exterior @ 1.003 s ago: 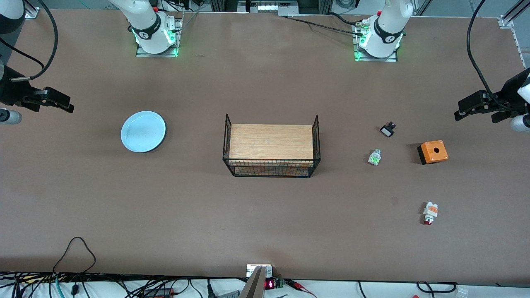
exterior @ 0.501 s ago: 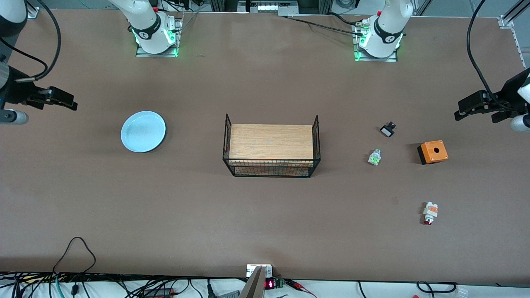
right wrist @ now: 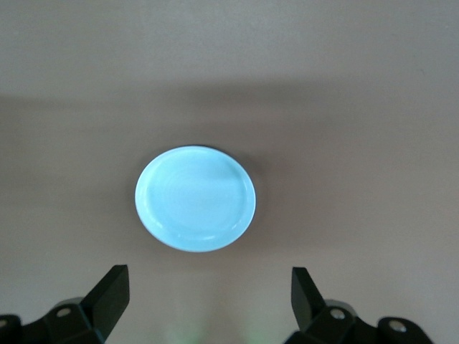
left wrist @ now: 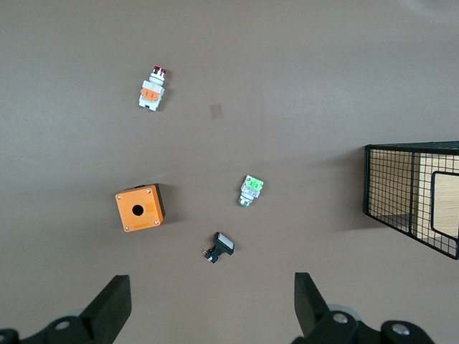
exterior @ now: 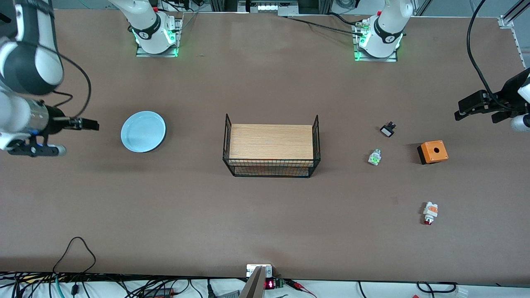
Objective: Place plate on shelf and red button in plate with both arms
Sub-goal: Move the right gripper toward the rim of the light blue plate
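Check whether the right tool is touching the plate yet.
Apart. In the front view bare table separates the right tool from the plate; the right wrist view shows its open fingers short of the plate's rim.

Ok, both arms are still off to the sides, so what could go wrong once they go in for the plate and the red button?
1. The plate lies flat and shallow, so the open right end effector could slip off its rim.
2. The red button is small and lies on its side; it may roll or be nudged away.
3. The left end effector, open, hangs nearer the orange box, risking a wrong pick.
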